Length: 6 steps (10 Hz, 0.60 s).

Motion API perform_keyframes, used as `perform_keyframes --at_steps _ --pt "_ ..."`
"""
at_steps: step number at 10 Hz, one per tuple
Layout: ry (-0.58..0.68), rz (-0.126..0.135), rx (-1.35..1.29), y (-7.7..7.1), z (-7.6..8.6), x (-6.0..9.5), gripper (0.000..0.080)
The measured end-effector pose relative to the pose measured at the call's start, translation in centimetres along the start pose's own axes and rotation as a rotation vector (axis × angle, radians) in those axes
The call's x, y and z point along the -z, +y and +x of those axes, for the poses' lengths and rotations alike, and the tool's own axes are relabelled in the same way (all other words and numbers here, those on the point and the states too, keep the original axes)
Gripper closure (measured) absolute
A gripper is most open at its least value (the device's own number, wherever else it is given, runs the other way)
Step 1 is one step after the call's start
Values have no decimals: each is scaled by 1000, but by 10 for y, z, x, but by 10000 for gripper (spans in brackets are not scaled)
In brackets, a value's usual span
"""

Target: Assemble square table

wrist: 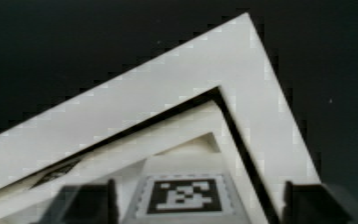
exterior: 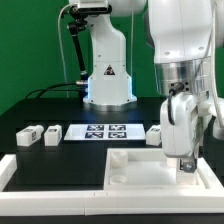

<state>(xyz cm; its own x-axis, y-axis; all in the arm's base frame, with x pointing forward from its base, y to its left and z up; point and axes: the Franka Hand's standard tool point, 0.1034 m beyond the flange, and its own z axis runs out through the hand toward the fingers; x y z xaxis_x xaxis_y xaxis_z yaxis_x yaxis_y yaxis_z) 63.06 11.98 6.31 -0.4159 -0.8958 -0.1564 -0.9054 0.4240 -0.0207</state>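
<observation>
The white square table top (exterior: 135, 170) lies at the front of the table, toward the exterior view's right. In the wrist view one corner of its raised rim (wrist: 194, 75) lies low in the picture, inside a corner of the white border rail. My gripper (exterior: 184, 160) hangs over the top's right end. A stubby white leg with a black-and-white tag (wrist: 179, 195) stands between the jaws of my gripper (wrist: 197, 202). The dark fingers (wrist: 306, 205) stand apart from it on both sides, so the gripper is open. Three more tagged legs lie loose on the black table: two at the left (exterior: 27, 136) (exterior: 50, 133) and one behind the top (exterior: 156, 134).
The marker board (exterior: 105, 131) lies flat in the middle, behind the table top. A low white border rail (exterior: 10, 165) runs along the front and the left. The robot's white base (exterior: 108, 75) stands at the back, with a cable beside it.
</observation>
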Motion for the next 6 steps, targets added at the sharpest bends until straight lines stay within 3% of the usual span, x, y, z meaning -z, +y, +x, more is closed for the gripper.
perform_keyframes --at_steps 1,2,3,6 --pt "0 0 1 0 0 0 298" --pt "0 0 3 0 0 0 177" --pt "0 0 6 1 -1 0 158" --pt "-25 16 46 5 -12 22 151"
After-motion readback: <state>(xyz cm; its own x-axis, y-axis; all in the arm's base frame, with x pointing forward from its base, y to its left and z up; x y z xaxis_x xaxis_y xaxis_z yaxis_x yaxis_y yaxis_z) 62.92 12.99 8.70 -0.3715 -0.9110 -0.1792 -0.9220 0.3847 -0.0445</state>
